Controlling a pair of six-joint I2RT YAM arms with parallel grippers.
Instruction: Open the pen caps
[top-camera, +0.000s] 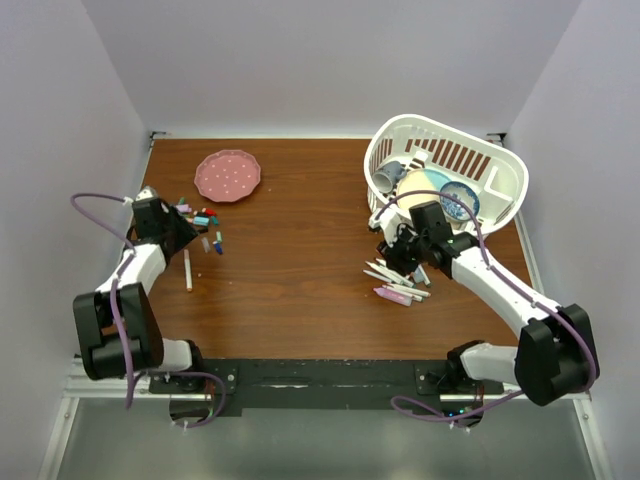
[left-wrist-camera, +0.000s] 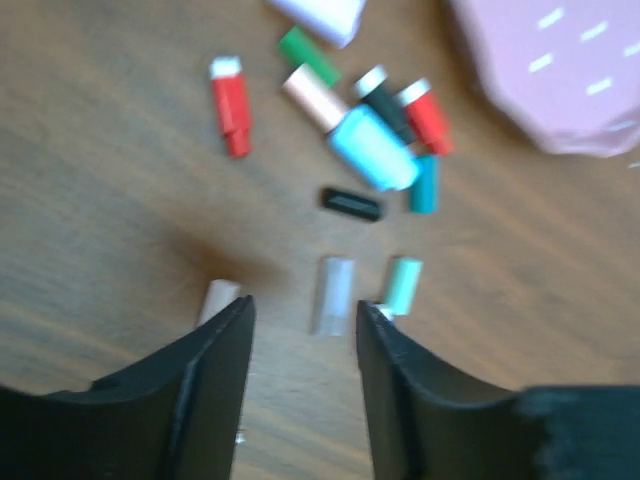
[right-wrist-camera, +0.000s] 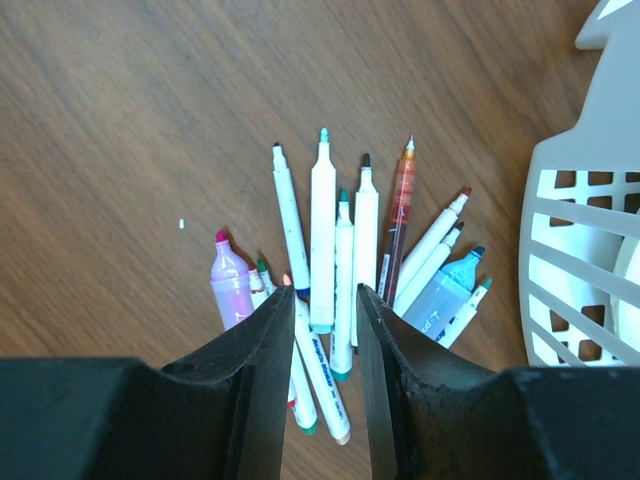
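Observation:
Several loose pen caps (top-camera: 205, 217) lie at the left of the table. In the left wrist view they include a red cap (left-wrist-camera: 231, 105), a green one (left-wrist-camera: 308, 55), a big light blue one (left-wrist-camera: 372, 148), a teal one (left-wrist-camera: 424, 185), a black one (left-wrist-camera: 351, 203), a clear one (left-wrist-camera: 335, 295) and a mint one (left-wrist-camera: 402, 285). My left gripper (left-wrist-camera: 305, 320) is open and empty just short of them. My right gripper (right-wrist-camera: 325, 300) is open and empty, hovering over a pile of uncapped markers (right-wrist-camera: 322, 240), with a pink highlighter (right-wrist-camera: 230, 280) and a blue highlighter (right-wrist-camera: 445, 290) at its sides.
A pink plate (top-camera: 228, 175) sits behind the caps. A single white pen (top-camera: 187, 270) lies near the left arm. A white basket (top-camera: 497, 165) holding dishes stands at the back right, close to the marker pile (top-camera: 397, 282). Walls enclose the table.

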